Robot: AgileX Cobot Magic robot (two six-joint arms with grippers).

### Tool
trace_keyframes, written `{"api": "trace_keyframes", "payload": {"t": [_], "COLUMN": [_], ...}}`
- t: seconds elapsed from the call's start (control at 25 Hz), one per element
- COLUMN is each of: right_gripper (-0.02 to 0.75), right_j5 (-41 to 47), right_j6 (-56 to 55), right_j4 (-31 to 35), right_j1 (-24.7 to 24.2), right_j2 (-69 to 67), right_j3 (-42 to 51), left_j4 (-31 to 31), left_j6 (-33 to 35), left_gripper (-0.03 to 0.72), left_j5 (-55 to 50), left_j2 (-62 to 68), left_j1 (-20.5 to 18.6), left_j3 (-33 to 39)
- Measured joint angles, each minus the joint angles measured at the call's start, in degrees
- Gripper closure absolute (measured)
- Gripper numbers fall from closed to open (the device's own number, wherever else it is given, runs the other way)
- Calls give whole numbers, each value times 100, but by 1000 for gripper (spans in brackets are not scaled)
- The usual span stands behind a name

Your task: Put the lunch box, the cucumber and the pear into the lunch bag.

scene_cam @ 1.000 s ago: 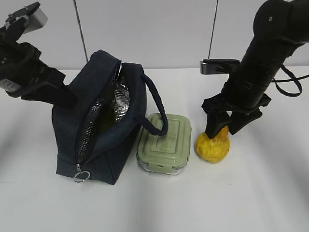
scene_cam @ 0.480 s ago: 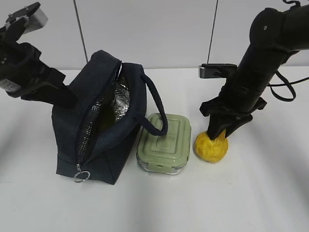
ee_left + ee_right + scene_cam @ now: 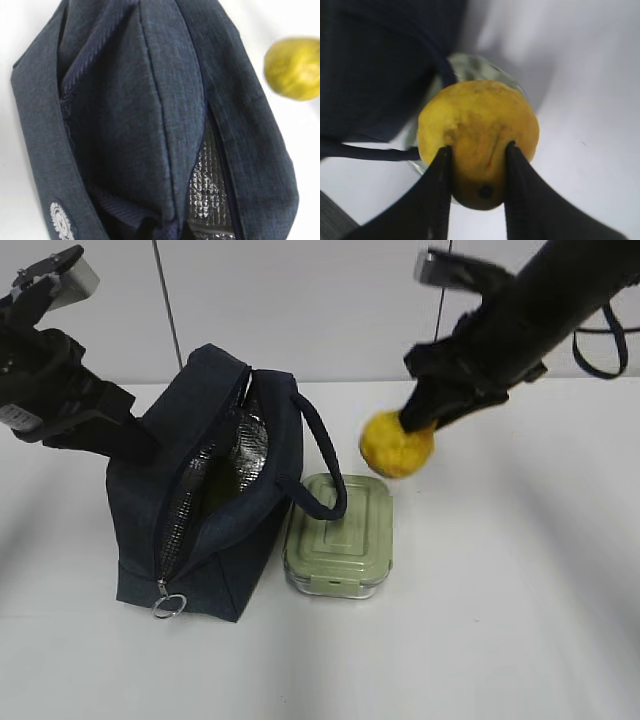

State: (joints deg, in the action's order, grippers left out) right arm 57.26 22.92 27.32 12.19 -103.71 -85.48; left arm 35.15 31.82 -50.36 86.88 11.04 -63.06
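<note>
The navy lunch bag (image 3: pixel 215 540) stands open at the left and its silver foil lining shows. A dark green shape inside it is the cucumber (image 3: pixel 216 486). My left gripper (image 3: pixel 148 450) grips the bag's left rim; in the left wrist view the bag (image 3: pixel 125 115) fills the frame and the gripper (image 3: pixel 170 233) is buried in fabric. The lunch box (image 3: pixel 340 536) with the pale green lid sits right of the bag. My right gripper (image 3: pixel 418 418) is shut on the yellow pear (image 3: pixel 397 444) and holds it in the air above the box's far end. Its fingers (image 3: pixel 440 172) clamp the pear (image 3: pixel 477 115).
A bag loop handle (image 3: pixel 325 465) droops over the lunch box's left edge. A metal ring pull (image 3: pixel 168 606) hangs at the bag's near end. White table (image 3: pixel 520 620) spreads to the right and front. A wall stands behind.
My right gripper lifted the pear off the table and carried it up and left, over the lunch box toward the bag. The left arm and bag stayed still.
</note>
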Motion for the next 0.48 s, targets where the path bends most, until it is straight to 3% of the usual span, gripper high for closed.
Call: {"api": "trace_keyframes", "payload": {"t": [0.24,0.48], "right_gripper": [540,540], "right_j5": [9,-310], "right_j6": [931,1170], "right_j4": [1660,1862], "right_j1": [97,868], "right_j2": [443,419], "right_j3": [-458,-527], "left_j4": [-5,-5], "left_j6": [0,0], "left_gripper": [667,667], "left_j5": [0,0], "left_j2": [0,0], "left_j1": [0,0], "left_j3": [0,0]}}
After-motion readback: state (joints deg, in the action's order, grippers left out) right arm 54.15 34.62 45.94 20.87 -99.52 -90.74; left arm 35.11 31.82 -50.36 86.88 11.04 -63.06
